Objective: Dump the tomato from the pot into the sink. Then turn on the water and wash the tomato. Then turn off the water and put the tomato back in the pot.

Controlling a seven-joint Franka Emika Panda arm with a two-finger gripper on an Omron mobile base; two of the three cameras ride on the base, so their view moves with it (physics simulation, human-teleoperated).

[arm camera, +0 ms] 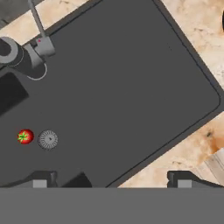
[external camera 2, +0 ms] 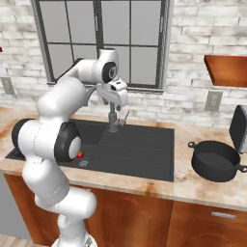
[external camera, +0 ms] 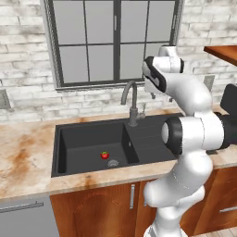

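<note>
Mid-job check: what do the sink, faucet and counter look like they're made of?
Sink: matte black, no glare, probably composite or coated. Faucet: dark grey with a soft sheen, looks like metal. Counter: mottled beige and rust veining, seemingly polished stone, possibly laminate.

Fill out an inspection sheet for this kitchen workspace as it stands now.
Surface: marbled beige counter around the sink, wooden cabinets below.
Job's things: tomato lies in the sink basin beside the drain; pot stands upright and empty on the counter right of the sink; faucet shows no stream.
Clutter: nothing seen.
Grippers: gripper open, holding nothing, above the drainboard near the faucet.
Cables: nothing seen.
Surroundings: window, white brick wall, wall outlet, wooden shelf.
</note>
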